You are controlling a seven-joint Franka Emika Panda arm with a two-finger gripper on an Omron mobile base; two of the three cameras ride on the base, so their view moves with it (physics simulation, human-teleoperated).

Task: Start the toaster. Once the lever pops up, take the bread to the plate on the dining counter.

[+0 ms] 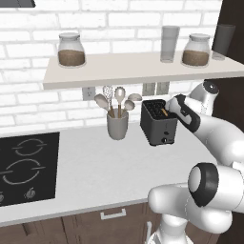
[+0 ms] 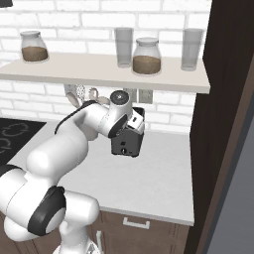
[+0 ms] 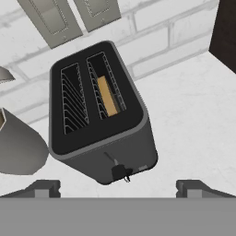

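The toaster [image 3: 99, 115] stands near the counter's [image 1: 95, 171] back edge by the wall, bread [image 3: 107, 96] down in one slot, lever apparently unpressed, and the gripper [image 3: 117, 186] hovers above it wide open and empty, so starting remains

The left base view looks forward and down from behind the arm's left, taking in the grey-white counter [image 1: 109, 167], the cooktop [image 1: 26, 167] at its left, the brick wall and the shelf [image 1: 138, 69]. The right base view looks from behind the arm's right and stands further right, catching a dark tall cabinet [image 2: 223, 124] at the right edge. Both share the toaster [image 1: 158, 123] on the far counter, the shelf and its jars. The hand view sits close above the toaster, looking steeply down into its slots, the utensil cup [image 3: 18, 143] at its left.
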